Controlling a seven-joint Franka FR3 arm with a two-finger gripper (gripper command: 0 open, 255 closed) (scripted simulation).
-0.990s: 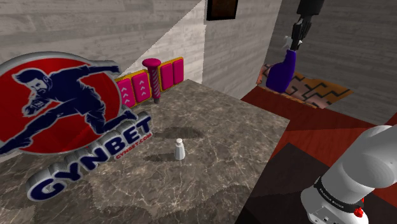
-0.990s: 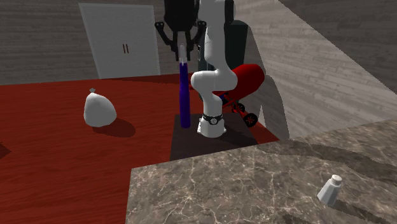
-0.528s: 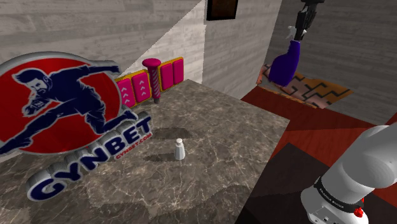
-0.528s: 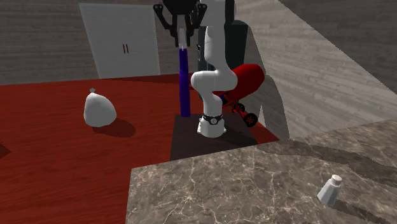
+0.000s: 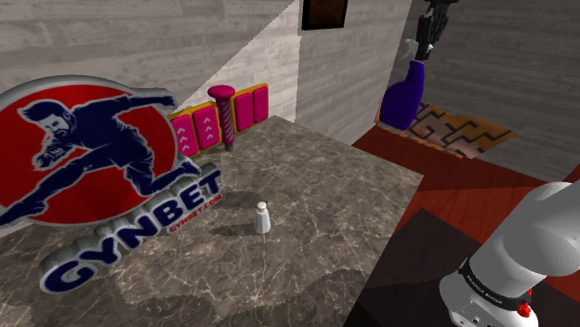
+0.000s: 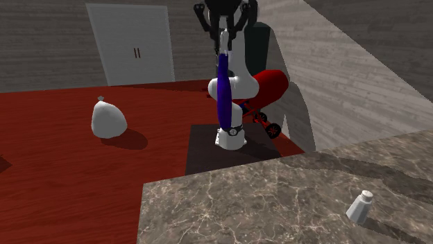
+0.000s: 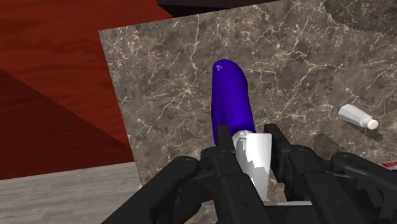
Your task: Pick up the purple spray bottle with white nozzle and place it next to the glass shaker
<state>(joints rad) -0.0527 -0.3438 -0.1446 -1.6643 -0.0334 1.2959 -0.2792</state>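
Marbled grey countertop (image 5: pixel 307 186) not yet reached: purple spray bottle with white nozzle (image 5: pixel 404 98), nozzle pinched between fingers of the black gripper (image 7: pixel 247 137), has swung closer, airborne at two o'clock of the small pale shaker (image 5: pixel 262 218) in shoulder view; placement outstanding.

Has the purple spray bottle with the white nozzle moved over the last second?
Yes. In the second exterior view the purple spray bottle with white nozzle has swung rightwards, away from the white tied sack, and slightly upward.

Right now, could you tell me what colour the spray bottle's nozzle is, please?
White nozzle, clearest in the wrist view.
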